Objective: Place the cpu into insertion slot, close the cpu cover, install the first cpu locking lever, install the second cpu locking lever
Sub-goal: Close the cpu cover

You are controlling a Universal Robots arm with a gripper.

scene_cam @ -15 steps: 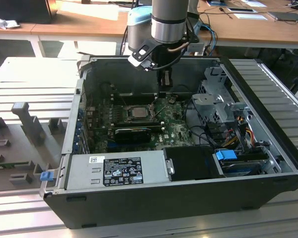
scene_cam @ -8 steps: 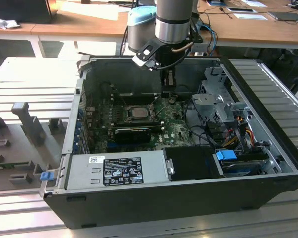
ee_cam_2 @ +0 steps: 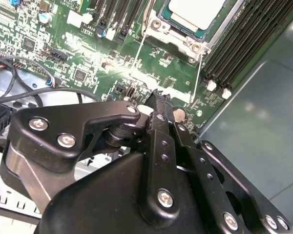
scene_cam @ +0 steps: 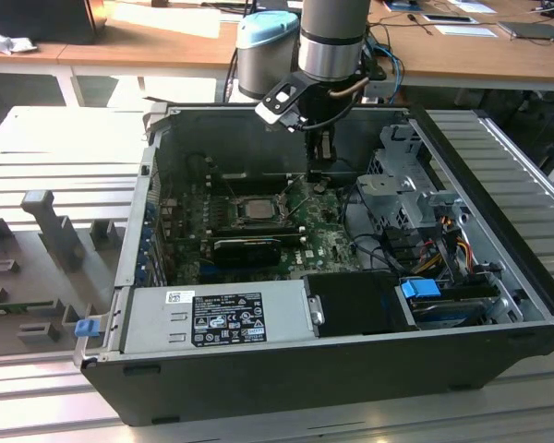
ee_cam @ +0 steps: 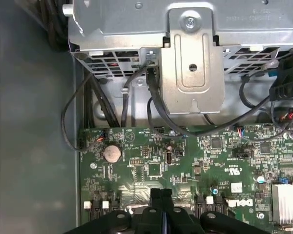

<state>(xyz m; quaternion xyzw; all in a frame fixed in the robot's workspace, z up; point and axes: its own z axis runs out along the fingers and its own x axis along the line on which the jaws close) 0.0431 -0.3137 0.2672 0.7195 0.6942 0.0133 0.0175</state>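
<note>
cpu: pale silvery square chip [ee_cam_2: 191,10] sat in the dark, silver-rimmed insertion slot [scene_cam: 231,212] | cover: thin silver frame cpu cover [ee_cam_2: 179,39] lay flat around it | tool [ee_cam_2: 159,96]: clenched on nothing, hovering over the green circuit board [ee_cam: 151,161] just beside the slot | dark open computer case [scene_cam: 305,374] on the grey slatted table [scene_cam: 503,157]

Slatted grey bench [scene_cam: 522,161] — open computer case [scene_cam: 286,374]
</note>
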